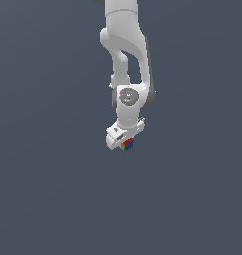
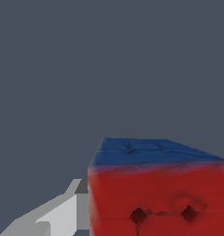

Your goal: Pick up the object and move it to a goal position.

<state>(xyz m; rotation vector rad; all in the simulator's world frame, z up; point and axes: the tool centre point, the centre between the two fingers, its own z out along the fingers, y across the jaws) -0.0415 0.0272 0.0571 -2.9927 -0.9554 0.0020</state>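
The tiny multicoloured cube shows red, blue and yellow faces and sits at the tip of my white gripper, near the middle of the exterior view. The gripper's hand hides most of the fingers, which look closed around the cube. In the wrist view the cube fills much of the picture with a red face and a blue face. One pale grey finger shows right beside the cube, touching its side. No goal marker shows in either view.
The white arm comes down from the exterior view's upper edge. Around it is only a plain dark grey background, with no other objects or edges in sight.
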